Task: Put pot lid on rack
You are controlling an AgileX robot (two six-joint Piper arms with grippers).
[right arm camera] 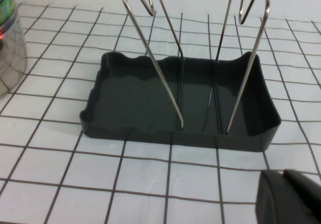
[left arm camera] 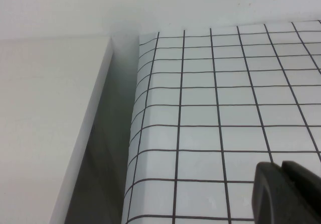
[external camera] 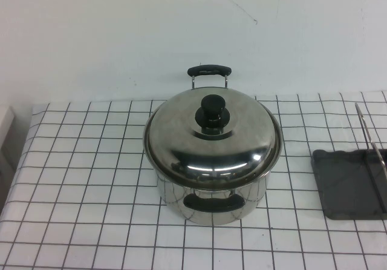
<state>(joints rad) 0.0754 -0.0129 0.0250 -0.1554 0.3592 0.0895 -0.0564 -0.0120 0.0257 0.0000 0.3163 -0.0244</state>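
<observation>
The shiny domed pot lid [external camera: 213, 137] with its black knob [external camera: 211, 108] rests on the steel pot [external camera: 211, 200] at the middle of the checked table. The rack [external camera: 351, 182] stands at the table's right edge: a dark grey tray with a wavy rim [right arm camera: 178, 133] and thin wire uprights [right arm camera: 155, 58]. My right gripper [right arm camera: 283, 179] hangs shut and empty just in front of the rack. Over the table's left edge, my left gripper [left arm camera: 281, 169] is shut with nothing in it. Neither arm shows in the high view.
A white block [left arm camera: 45, 123] lies beside the table's left edge, with a gap between them. A white wall [external camera: 181, 28] stands behind the table. The pot's side [right arm camera: 10, 43] shows next to the rack in the right wrist view.
</observation>
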